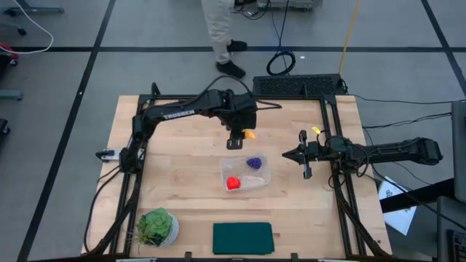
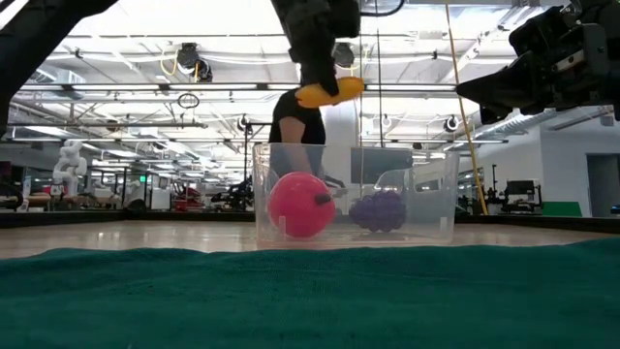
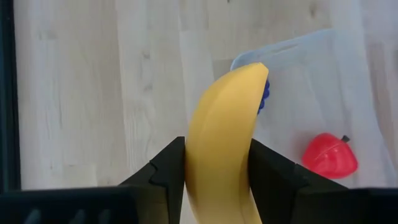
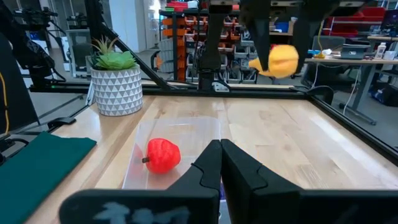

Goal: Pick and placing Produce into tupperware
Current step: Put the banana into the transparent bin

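My left gripper [image 1: 237, 138] hangs over the table's far middle, shut on the yellow banana [image 3: 224, 137], just beyond the far edge of the clear tupperware [image 1: 245, 173]. In the tupperware lie the red fruit [image 1: 232, 183] and the purple grape cluster [image 1: 254, 164], both resting on its floor. The low view shows the banana [image 2: 329, 90] well above the tupperware's rim [image 2: 354, 147]. My right gripper [image 1: 295, 154] waits shut to the tupperware's right, level, with nothing between its fingers [image 4: 221, 152]. My left gripper pinches the banana by its two sides [image 3: 194, 163] between its two fingers [image 3: 163, 169]. The fingers slant down from the table's far side. The banana's free end [image 3: 249, 71] juts out past the fingertips. It is lifted clear of the table and the tupperware.
A potted green plant [image 1: 156, 227] stands at the near left, and a dark green cloth [image 1: 242, 238] lies flat at the near middle. A black frame [image 1: 331, 138] runs along the table's sides. A person [image 1: 218, 33] stands beyond the far edge.
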